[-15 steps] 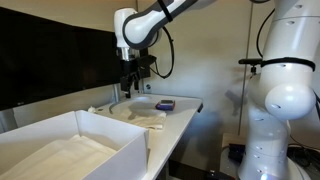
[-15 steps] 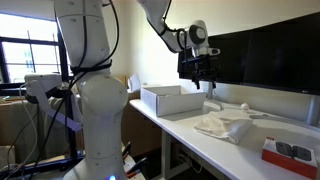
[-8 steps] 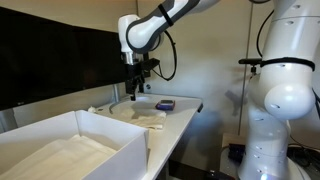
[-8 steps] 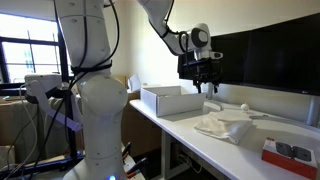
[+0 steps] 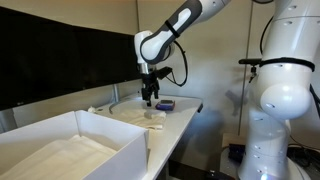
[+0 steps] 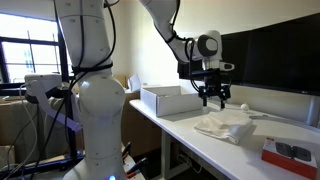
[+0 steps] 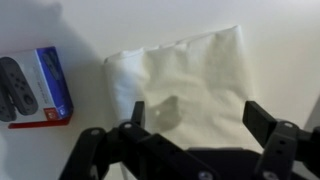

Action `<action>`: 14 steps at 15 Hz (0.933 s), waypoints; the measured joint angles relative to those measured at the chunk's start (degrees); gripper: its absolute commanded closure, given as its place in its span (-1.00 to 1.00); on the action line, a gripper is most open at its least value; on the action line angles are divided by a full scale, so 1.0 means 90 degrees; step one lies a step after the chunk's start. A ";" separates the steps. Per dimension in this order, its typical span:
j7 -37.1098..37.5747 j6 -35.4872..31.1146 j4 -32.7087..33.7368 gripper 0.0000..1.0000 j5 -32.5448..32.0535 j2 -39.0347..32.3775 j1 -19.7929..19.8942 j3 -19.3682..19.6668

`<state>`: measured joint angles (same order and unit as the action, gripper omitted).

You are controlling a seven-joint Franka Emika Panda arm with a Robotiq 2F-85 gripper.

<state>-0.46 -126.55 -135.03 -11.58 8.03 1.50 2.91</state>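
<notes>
Gripper (image 7: 197, 125) open, empty, above white cloth (image 7: 190, 70); red-edged box (image 7: 38, 85) beside cloth; white bin (image 5: 60, 135) well apart.

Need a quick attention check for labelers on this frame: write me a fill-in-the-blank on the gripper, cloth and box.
The gripper hangs above the cloth with its jaws ___.
The cloth is ___ in colour.
In the wrist view, the small box lies to the ___ of the cloth.
Missing words: open; white; left.
</notes>
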 measured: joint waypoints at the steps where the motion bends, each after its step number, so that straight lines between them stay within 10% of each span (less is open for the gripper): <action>1: 0.0101 -0.0087 0.0042 -1.00 0.0012 -0.0187 -0.0075 -0.0131; 14: 0.0493 -0.0225 0.1379 -1.00 0.0016 -0.1948 -0.0289 -0.0117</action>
<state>3.98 -128.58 -122.62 -11.44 -9.50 -1.10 1.85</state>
